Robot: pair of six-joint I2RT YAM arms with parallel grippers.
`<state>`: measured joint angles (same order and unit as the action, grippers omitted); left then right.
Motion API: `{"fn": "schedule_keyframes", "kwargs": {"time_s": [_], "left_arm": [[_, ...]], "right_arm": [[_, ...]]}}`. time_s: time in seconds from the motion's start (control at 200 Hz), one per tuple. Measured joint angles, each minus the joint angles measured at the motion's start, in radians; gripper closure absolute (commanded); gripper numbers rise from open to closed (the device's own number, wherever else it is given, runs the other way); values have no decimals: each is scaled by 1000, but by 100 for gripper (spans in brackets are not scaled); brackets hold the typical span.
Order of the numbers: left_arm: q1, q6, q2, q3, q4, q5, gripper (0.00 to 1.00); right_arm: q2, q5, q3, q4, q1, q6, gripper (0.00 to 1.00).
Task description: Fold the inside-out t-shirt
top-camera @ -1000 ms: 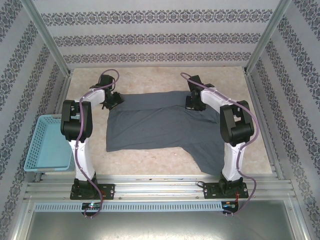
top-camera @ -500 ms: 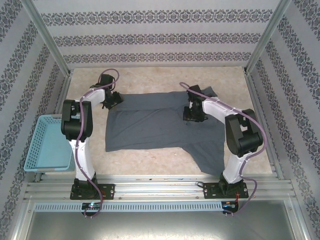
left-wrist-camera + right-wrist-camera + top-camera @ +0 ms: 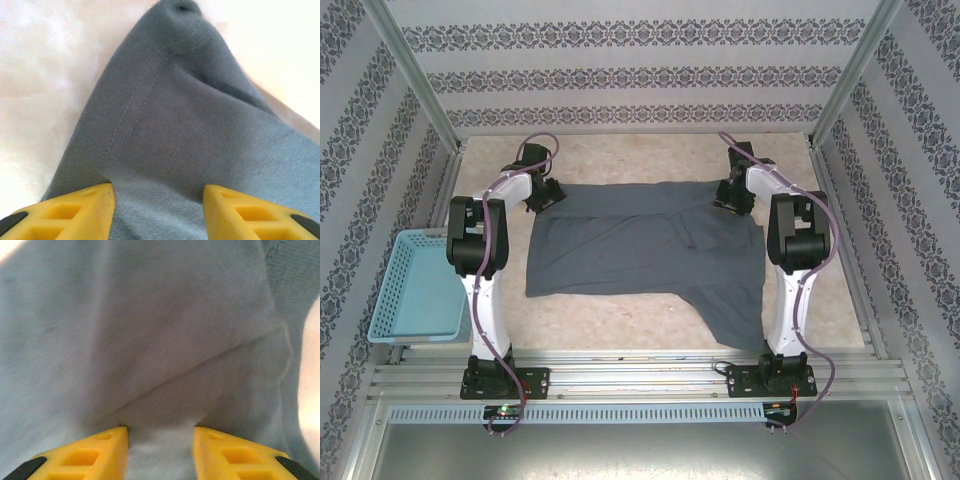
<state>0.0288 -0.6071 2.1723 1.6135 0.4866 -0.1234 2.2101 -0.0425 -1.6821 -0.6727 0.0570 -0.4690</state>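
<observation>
The inside-out t-shirt [image 3: 640,250] lies spread on the table, dark slate-grey, with one flap reaching toward the near right. My left gripper [image 3: 546,193] rests on its far left corner. In the left wrist view a stitched hem of the shirt [image 3: 175,115] runs away from that gripper [image 3: 159,192], whose yellow fingers [image 3: 75,210] stand apart over flat cloth. My right gripper [image 3: 731,196] sits on the far right corner. There the cloth [image 3: 150,330] shows a diagonal crease ahead of the gripper [image 3: 160,432], and its jaws are open with fabric lying in the gap.
A light-blue mesh basket [image 3: 415,285] hangs off the table's left edge beside the left arm. Patterned walls and metal posts [image 3: 420,90] close in the table. Bare tabletop [image 3: 620,160] lies beyond the shirt and along the near edge.
My right arm shifted a little outward to the shirt's far right corner and its jaws opened. The shirt's far right part now lies folded inward. The left arm barely moved.
</observation>
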Motion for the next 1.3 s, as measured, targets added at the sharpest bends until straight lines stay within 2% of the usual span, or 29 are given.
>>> {"fn": "schedule_keyframes", "kwargs": {"time_s": [0.21, 0.46, 0.59, 0.704, 0.804, 0.969, 1.134, 1.299], "left_arm": [[-14, -4, 50, 77, 3, 11, 49], [-36, -3, 183, 304, 41, -1, 47], [-42, 0, 203, 391, 101, -3, 42], [-42, 6, 181, 430, 156, 7, 36], [-42, 12, 90, 354, 192, 35, 32], [-42, -5, -235, 21, 197, 83, 30], [-18, -34, -491, -275, 186, 164, 32], [2, -60, -623, -564, 172, 216, 32]], "right_arm": [[139, 0, -275, -60, -23, -8, 59], [350, -40, -634, -181, -50, -23, 59], [377, -58, -744, -230, -69, -22, 58], [350, -60, -756, -244, -78, -5, 55], [227, -60, -593, -220, -78, 13, 53], [-124, -60, -147, -115, -25, 24, 52], [-442, -47, 217, -16, 95, 23, 50], [-620, -7, 477, 17, 224, 19, 49]]}}
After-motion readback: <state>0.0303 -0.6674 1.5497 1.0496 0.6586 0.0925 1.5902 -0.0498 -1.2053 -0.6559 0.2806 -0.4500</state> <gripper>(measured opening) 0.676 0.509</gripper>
